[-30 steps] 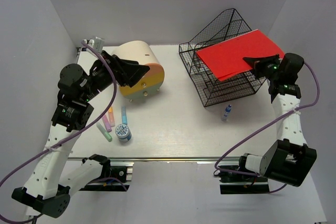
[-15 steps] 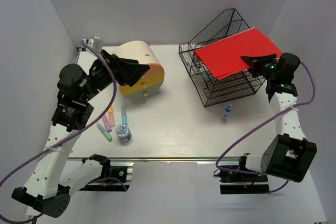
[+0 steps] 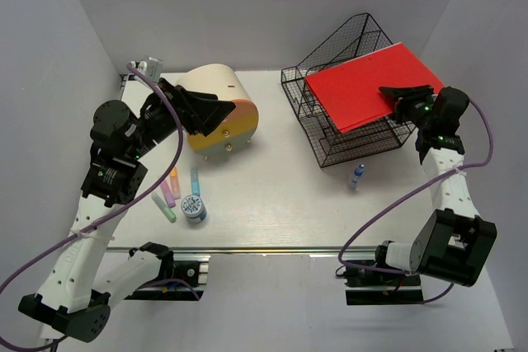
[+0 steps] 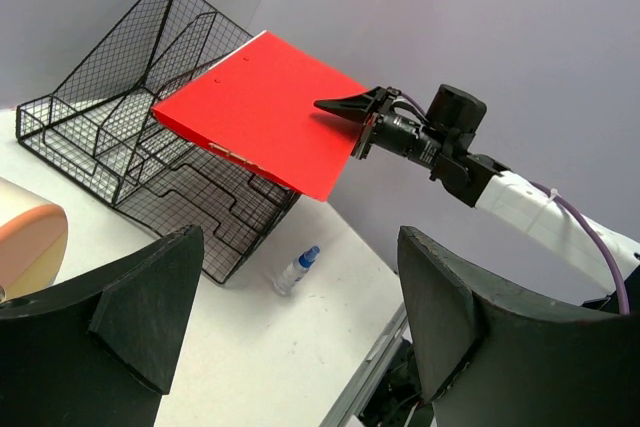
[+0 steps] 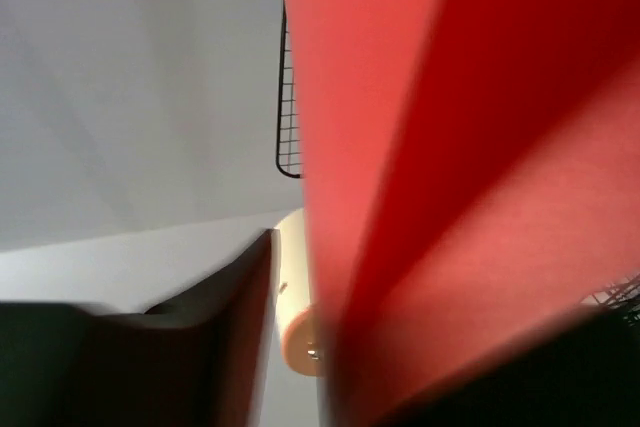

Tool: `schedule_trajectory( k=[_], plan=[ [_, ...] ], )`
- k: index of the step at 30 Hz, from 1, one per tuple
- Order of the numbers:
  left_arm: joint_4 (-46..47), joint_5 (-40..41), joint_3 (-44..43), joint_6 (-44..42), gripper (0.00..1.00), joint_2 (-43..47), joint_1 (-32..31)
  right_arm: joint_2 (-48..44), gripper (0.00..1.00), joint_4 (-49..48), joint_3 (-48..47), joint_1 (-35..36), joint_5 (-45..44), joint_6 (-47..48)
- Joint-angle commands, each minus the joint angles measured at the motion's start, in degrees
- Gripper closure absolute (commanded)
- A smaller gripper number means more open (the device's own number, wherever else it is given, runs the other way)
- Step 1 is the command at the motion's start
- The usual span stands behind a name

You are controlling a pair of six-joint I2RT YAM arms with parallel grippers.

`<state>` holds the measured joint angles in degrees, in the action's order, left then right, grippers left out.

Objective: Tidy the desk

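Red folder [image 3: 359, 84] slid farther onto rack [image 3: 330, 144], desk [image 3: 280, 195] below right jaws.

Your right gripper [image 3: 396, 92] has slid a little to the left and toward the back wall, and the arm behind it now leans further inward. The red folder [image 3: 355, 88] went with it and now sits slightly deeper across the top of the wire rack [image 3: 330, 147], its lower corner shifted left. The jaws have eased apart: in the right wrist view a sliver of gap now shows between one finger and the folder.
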<state>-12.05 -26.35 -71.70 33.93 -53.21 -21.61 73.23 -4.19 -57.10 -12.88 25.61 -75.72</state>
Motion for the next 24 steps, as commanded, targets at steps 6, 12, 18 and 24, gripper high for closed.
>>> schedule_trajectory(
  k=[6,12,18,24],
  plan=[
    [-0.78,0.07,-1.07,0.17,0.12,1.0,-0.28,-1.6,0.21,-4.96,0.5,0.06,0.85,1.19],
    [-1.39,0.42,-1.77,0.08,0.12,1.62,-0.28,-2.65,0.11,-0.65,-1.78,0.05,0.5,2.68],
    [-2.53,0.86,-2.91,-0.09,0.12,2.15,-0.28,-3.8,0.11,5.75,-4.77,-0.3,0.23,4.53],
    [-3.32,1.12,-3.62,-0.18,0.12,2.58,-0.28,-4.68,0.11,11.2,-7.75,-0.83,0.32,7.08]
  ],
)
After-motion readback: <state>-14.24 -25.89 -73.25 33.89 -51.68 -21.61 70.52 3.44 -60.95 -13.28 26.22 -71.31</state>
